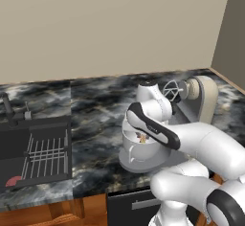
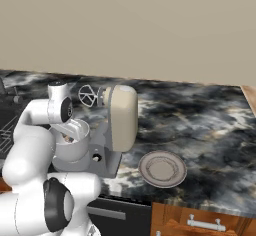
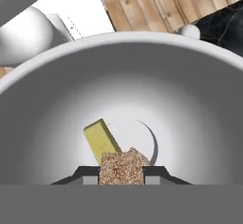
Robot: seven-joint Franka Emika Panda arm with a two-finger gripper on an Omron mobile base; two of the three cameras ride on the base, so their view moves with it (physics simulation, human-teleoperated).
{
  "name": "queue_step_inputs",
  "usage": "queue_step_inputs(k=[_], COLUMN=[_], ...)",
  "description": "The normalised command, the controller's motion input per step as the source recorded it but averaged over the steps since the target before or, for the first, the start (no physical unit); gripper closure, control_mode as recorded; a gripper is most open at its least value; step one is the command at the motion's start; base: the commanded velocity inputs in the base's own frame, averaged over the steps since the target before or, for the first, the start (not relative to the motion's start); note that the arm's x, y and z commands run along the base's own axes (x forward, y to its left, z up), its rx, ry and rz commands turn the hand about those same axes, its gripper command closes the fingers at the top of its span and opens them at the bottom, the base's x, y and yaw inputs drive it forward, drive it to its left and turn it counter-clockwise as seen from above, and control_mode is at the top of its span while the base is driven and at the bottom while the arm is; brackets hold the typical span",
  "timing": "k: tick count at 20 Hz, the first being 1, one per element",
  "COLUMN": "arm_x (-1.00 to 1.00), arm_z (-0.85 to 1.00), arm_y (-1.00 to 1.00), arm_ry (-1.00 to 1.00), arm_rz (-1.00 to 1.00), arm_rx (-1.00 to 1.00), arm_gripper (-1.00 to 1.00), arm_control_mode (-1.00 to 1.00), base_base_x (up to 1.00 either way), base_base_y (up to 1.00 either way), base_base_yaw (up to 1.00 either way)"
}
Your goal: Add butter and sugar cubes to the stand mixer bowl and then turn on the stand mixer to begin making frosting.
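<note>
Inside, a grainy tan sugar cube overlaps the pale-yellow butter (image 3: pixel 101 141).

My bowl (image 3: pixel 57 104) is light grey inside, with a yellow butter (image 3: pixel 101 140) stick and a speckled tan sugar cube (image 3: pixel 121 167) between my dark fingers (image 3: pixel 88 175). The mixer (image 2: pixel 121 117) has a beige head and a dark grey base, and the counter (image 1: pixel 95 100) is black with white and grey swirls. The plate (image 2: pixel 162 169) is grey-brown, the wall (image 1: pixel 110 24) is beige, and the sink (image 1: pixel 33 153) is black.
</note>
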Motion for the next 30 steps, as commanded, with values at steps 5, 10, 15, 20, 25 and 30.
queue_step_inputs(k=[5,10,15,20,25,30], arm_x=[0.0,0.0,-0.02,-0.16,-0.24,-0.48], arm_z=[-0.34,-0.17,-0.01,0.19,0.51,0.21], arm_y=[0.03,0.01,0.02,0.0,0.0,-0.14], arm_ry=[0.0,-0.01,0.0,-0.02,-0.01,-0.02], arm_rz=[0.05,0.05,0.05,0.03,0.04,0.02], arm_rx=[-0.02,0.0,0.0,0.0,0.02,0.03], arm_gripper=[-1.0,-1.0,-1.0,-1.0,-1.0,-1.0], arm_control_mode=[-1.0,-1.0,-1.0,-1.0,-1.0,-1.0], base_base_x=[0.0,0.0,0.0,0.0,0.0,0.0], base_base_y=[0.0,0.0,0.0,0.0,0.0,0.0], base_base_yaw=[0.0,0.0,0.0,0.0,0.0,0.0])
